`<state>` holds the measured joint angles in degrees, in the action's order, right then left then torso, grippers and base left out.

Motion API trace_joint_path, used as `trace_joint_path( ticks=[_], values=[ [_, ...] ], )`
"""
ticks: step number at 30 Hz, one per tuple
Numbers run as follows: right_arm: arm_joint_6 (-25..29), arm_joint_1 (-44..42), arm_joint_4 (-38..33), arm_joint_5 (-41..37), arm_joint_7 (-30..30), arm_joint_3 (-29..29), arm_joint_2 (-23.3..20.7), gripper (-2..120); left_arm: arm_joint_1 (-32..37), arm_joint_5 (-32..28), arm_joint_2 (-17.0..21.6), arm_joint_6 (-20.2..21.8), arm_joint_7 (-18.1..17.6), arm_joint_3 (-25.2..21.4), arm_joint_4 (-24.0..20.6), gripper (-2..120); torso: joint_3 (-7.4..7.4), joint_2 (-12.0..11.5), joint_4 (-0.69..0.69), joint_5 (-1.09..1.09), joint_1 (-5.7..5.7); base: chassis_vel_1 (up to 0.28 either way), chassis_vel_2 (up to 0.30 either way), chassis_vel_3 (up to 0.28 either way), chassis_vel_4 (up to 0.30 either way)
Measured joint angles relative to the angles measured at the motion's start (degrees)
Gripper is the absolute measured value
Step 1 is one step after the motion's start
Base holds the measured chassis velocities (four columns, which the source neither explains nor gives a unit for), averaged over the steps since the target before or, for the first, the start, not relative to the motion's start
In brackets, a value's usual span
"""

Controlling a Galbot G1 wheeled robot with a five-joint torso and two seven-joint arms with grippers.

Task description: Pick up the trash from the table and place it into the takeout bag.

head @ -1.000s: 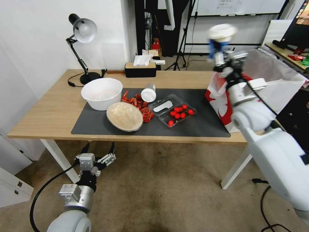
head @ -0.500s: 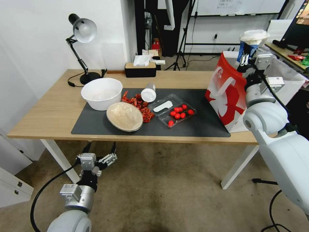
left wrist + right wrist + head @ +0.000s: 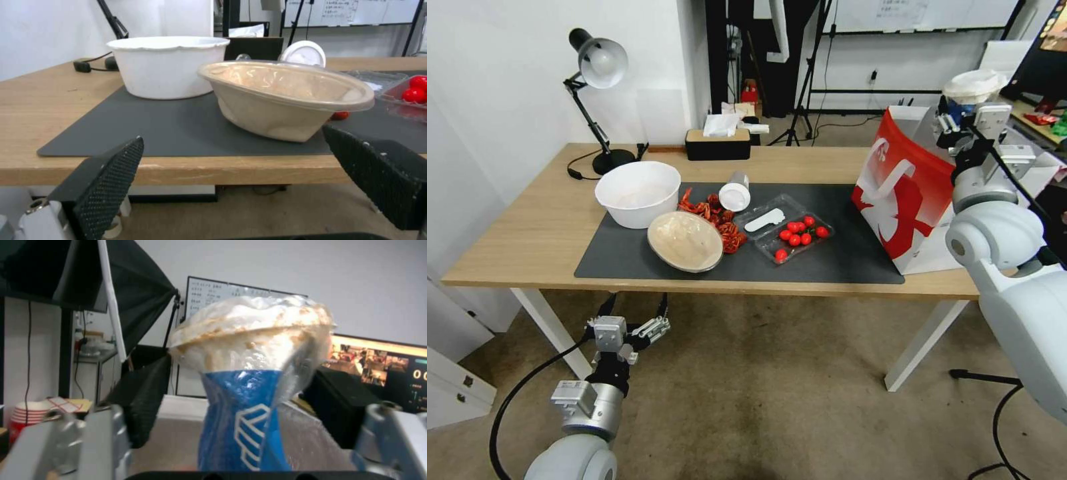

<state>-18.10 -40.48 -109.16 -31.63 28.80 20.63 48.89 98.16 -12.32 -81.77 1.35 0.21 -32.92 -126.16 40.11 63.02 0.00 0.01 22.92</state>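
Between the opening fingers of my right pincer [image 3: 960,119] was the blue-and-white paper cup [image 3: 242,426], its base hidden below the wrist view's edge and a clear plastic bag [image 3: 253,330] bulging over its top. My right arm was raised, releasing the cup over the open mouth of the takeout bag [image 3: 904,200] at the counter's [image 3: 527,233] right end. My left pincer [image 3: 630,320] hung open below the counter's front edge, facing the beige bowl [image 3: 285,96].

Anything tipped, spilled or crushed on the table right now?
Yes: the white cup lies on its side, the beige bowl sits tilted, and red scraps lie loose on the mat between them.
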Motion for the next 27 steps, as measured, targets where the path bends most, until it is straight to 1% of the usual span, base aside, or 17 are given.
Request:
trace_joint_path(
  ticks=[1,4,6,7,8,14,19,23,25,26,27],
  values=[
    [0.0,0.0,0.0,0.0,0.0,0.0,0.0,75,0.0,0.0,0.0,0.0,0.0,0.0,0.0,100,0.0,0.0,0.0,0.0,0.0,0.0,0.0,0.0,0.0],
    [-4.4,0.5,-1.1,-2.1,0.7,0.0,-0.6,91,0.2,0.0,0.1,0.0,-0.1,-0.2,-0.3,100,0.0,0.0,0.0,0.0,0.0,0.0,0.0,0.0,0.0],
    [-4.7,0.6,-1.2,-2.3,0.8,0.0,-0.7,92,0.2,0.0,0.1,0.0,-0.1,-0.2,-0.4,100,0.0,0.0,0.0,0.0,0.0,0.0,0.0,0.0,0.0],
    [-6.3,1.1,-1.4,-3.0,1.3,0.0,-1.1,98,0.3,0.0,0.1,0.0,-0.1,-0.3,-0.5,100,0.0,0.0,0.0,-0.01,0.0,0.0,0.0,0.0,0.0],
    [-7.3,1.3,-1.5,-3.2,1.4,-0.1,-1.5,100,0.3,0.0,0.1,0.0,-0.1,-0.3,-0.7,100,0.0,0.0,0.0,-0.01,0.01,0.0,0.0,0.0,0.0],
    [-8.7,1.6,-1.6,-3.8,1.4,0.0,-2.3,100,0.4,0.0,0.0,0.0,-0.1,-0.3,-0.7,100,0.0,0.0,0.0,-0.01,0.0,0.0,0.0,0.0,0.0],
    [-8.7,1.4,-2.0,-5.4,1.1,0.2,-2.6,100,0.3,0.0,0.0,0.0,-0.1,-0.3,-0.9,100,0.0,0.0,0.0,-0.01,0.0,0.0,0.0,0.0,0.0],
    [-6.6,0.6,-3.3,-7.6,0.5,0.7,-2.6,100,0.3,0.0,0.0,0.0,-0.1,-0.4,-1.0,100,0.0,0.0,0.0,-0.01,0.0,0.0,0.0,0.0,0.0],
    [-4.0,-1.4,-5.6,-10.1,-0.4,1.5,-2.6,100,0.3,0.0,0.0,0.1,-0.1,-0.5,-1.1,100,0.0,0.0,0.01,-0.01,0.0,0.0,0.0,0.0,0.0],
    [-4.0,-1.4,-5.6,-10.1,-0.4,1.5,-2.6,100,0.3,0.0,0.0,0.1,-0.1,-0.5,-1.1,100,0.0,0.0,0.01,-0.01,0.0,0.0,0.0,0.0,0.0],
    [-1.4,-4.0,-8.1,-12.5,-1.5,2.7,-2.6,100,0.3,-0.1,0.0,0.1,-0.1,-0.5,-1.1,100,0.0,0.0,0.02,-0.02,0.0,0.0,0.0,0.0,0.0]
  ],
)
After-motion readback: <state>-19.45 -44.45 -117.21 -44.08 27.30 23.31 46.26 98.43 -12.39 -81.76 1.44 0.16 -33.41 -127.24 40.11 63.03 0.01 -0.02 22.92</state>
